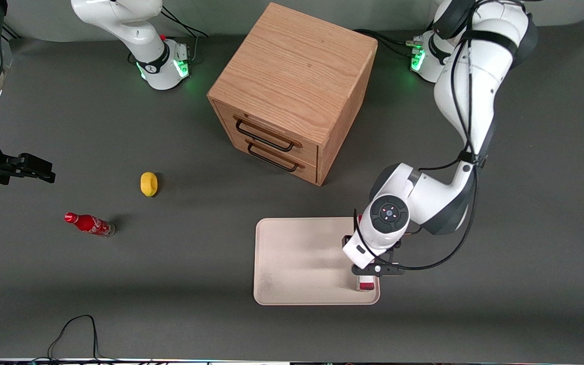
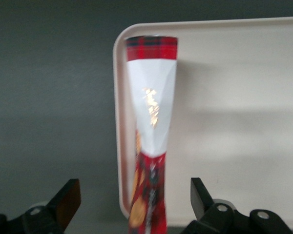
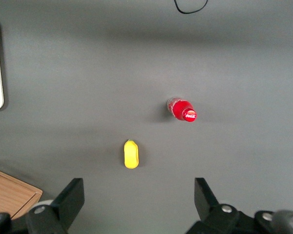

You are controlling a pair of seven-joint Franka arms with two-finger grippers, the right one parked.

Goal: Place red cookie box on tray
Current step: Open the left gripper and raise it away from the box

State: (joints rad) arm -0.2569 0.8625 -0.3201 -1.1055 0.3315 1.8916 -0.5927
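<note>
You can see the gripper (image 2: 132, 207) hanging over the tray (image 1: 292, 263) at its corner nearest the working arm's end, fingers spread wide and touching nothing, with the red cookie box (image 2: 151, 131) standing on edge on the tray between them.

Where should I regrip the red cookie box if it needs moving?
Across its thin sides, from above: the red cookie box stands on a narrow edge at the tray rim, between the open gripper fingers, broad faces outward.
</note>
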